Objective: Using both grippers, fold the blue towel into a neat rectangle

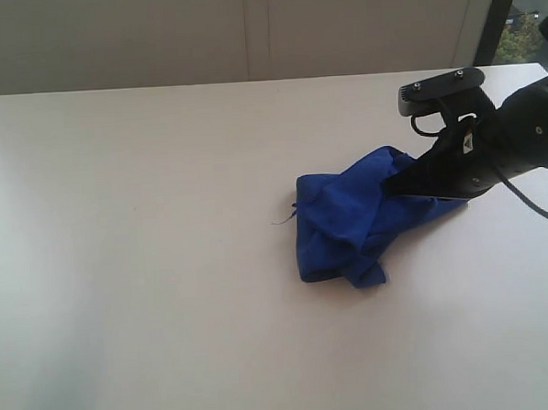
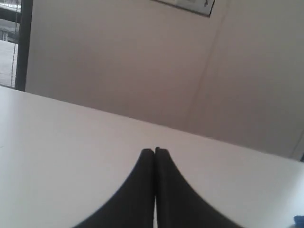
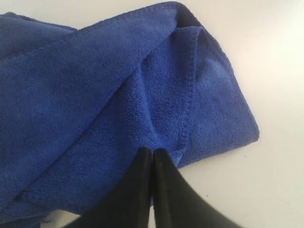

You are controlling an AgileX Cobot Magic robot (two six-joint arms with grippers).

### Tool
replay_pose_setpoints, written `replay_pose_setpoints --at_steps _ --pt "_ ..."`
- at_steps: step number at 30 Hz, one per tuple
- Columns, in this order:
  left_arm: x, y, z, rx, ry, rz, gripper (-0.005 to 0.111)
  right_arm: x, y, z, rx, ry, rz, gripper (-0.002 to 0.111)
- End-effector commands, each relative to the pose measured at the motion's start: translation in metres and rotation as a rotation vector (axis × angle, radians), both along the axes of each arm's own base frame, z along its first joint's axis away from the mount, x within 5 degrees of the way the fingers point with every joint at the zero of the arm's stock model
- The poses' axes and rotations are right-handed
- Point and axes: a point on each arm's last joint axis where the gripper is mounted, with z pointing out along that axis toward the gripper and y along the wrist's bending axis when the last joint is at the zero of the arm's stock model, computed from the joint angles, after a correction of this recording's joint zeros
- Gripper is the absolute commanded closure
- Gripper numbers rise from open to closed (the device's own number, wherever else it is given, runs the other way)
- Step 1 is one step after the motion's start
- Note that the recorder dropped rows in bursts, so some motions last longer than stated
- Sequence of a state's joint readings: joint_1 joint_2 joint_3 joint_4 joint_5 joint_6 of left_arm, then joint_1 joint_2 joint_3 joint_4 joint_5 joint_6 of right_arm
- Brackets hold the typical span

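Observation:
The blue towel [image 1: 353,221] lies crumpled in a loose heap right of the table's middle, with a thread [image 1: 283,220] trailing from its left corner. My right gripper [image 1: 390,186] comes in from the right, shut, its tips pressed together over the towel's upper right part. In the right wrist view the closed tips [image 3: 152,151] hover above the towel [image 3: 95,104] near a stitched hem, and no cloth shows pinched between them. My left gripper [image 2: 155,150] is shut on nothing above bare table, out of the exterior view. A sliver of the towel [image 2: 299,221] shows at that view's corner.
The towel rests on a pale table [image 1: 119,231] that runs wide to the left and front. A wall [image 1: 247,32] stands behind its far edge, with a window strip [image 1: 522,17] at the back right. A black cable [image 1: 541,205] loops off the right arm.

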State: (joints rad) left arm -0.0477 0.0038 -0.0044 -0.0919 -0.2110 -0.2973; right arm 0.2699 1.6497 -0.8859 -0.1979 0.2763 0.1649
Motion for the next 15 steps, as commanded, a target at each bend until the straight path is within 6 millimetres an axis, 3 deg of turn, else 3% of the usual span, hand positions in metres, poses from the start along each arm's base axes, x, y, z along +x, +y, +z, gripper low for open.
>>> replay_pose_setpoints --at_steps 1,5,8,12,15 --pt "-0.002 0.000 0.027 -0.052 -0.043 -0.012 0.107 0.001 -0.001 0.001 0.011 -0.015 -0.008 0.108" --pt "0.005 -0.001 0.064 0.021 0.038 -0.012 0.107 0.003 0.000 0.002 0.023 -0.044 -0.003 0.108" --pt "0.023 -0.003 0.084 0.044 0.162 -0.018 0.107 0.003 0.000 0.003 0.027 -0.052 -0.002 0.108" --pt "0.058 -0.005 0.090 0.074 0.323 -0.024 0.107 0.004 0.000 0.003 0.028 -0.055 -0.001 0.108" --pt "0.086 -0.007 0.084 0.107 0.442 -0.037 0.107 0.003 0.000 0.003 0.027 -0.053 -0.001 0.108"
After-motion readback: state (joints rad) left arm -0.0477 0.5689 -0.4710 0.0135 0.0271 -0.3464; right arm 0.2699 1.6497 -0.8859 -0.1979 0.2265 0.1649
